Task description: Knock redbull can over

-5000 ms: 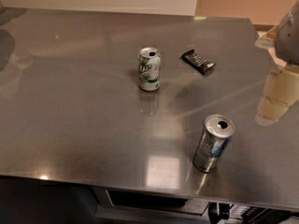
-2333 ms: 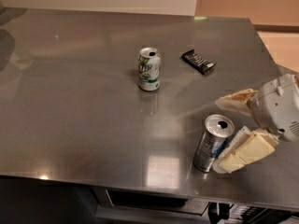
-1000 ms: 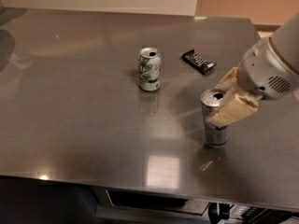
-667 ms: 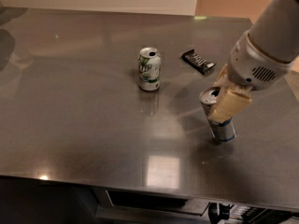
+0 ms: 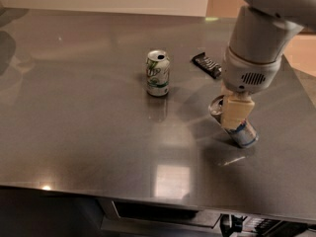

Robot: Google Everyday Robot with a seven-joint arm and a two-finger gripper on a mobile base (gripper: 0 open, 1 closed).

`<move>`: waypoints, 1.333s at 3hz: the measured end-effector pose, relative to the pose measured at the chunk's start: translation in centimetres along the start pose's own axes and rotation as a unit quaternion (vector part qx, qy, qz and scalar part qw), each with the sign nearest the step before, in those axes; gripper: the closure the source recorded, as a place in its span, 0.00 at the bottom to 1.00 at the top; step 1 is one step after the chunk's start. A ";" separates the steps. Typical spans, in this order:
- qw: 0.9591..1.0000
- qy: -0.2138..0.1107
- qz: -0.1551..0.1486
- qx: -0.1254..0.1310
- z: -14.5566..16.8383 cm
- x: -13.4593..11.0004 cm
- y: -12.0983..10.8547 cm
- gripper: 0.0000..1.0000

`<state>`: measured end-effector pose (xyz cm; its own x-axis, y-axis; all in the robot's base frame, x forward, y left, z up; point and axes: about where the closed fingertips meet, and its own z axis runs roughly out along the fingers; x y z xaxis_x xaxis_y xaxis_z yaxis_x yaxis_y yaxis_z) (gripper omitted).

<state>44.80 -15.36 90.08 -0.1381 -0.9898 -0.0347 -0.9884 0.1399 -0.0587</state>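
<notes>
The redbull can [image 5: 244,132] is a slim silver can with blue patches, at the right of the steel table [image 5: 74,112]. It leans steeply, its open top pointing up and left and its base down and right, just above the table. My gripper [image 5: 236,110] comes down from the top right on a white arm and sits against the can's upper half, hiding its middle.
A shorter white-and-green soda can [image 5: 158,73] stands upright near the table's middle. A black wrapped bar [image 5: 207,64] lies flat behind the redbull can, beside my wrist. The table's front edge runs close below the can, and its right edge is near.
My gripper came in from the right and closed in on the redbull can. The can has gone from upright to leaning steeply, base shifted right. The soda can and bar have not moved.
</notes>
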 end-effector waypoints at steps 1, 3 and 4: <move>0.999 0.043 -0.027 -0.006 1.3 -0.1 -0.1 0.90; 0.995 0.074 -0.065 -0.016 2.8 -0.7 0.1 0.43; 0.995 0.064 -0.069 -0.023 3.0 -1.1 0.5 0.19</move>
<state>44.60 -14.13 87.10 -0.0038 -0.9951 0.0989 -1.0000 0.0031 -0.0078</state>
